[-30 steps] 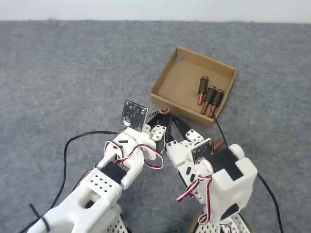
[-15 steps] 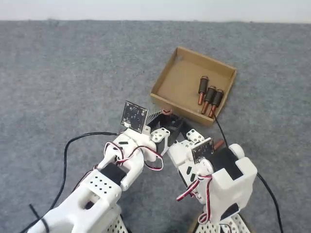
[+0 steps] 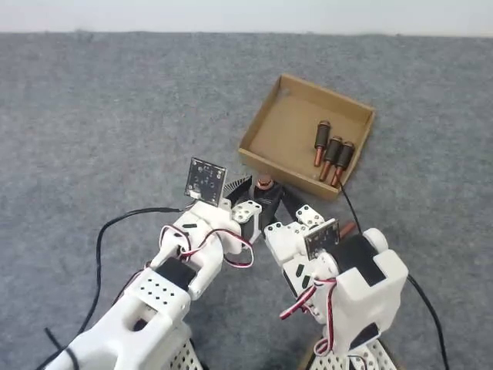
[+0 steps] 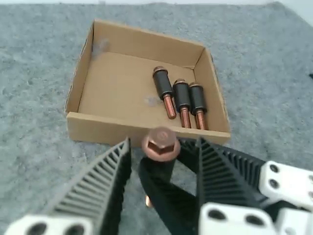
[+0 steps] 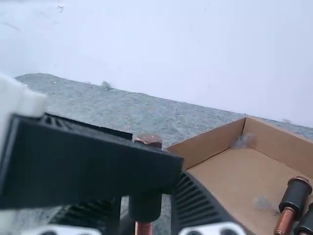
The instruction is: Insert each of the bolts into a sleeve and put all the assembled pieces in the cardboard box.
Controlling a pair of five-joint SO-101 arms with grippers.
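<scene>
Your right gripper (image 5: pixel 146 196) is pinching a black sleeve (image 5: pixel 145 208) with a copper bolt (image 4: pixel 160 143) seated in it. The hex head is up and the thread pokes out below. Your left gripper (image 4: pixel 164 144) sits right at it, fingers spread wide to either side of the bolt head. The piece is held over the grey carpet (image 3: pixel 115 116), just in front of the near wall of the cardboard box (image 3: pixel 289 127). Inside the box, three assembled pieces (image 3: pixel 333 154) lie side by side toward the right arm's side, heads pointing away from the arms.
</scene>
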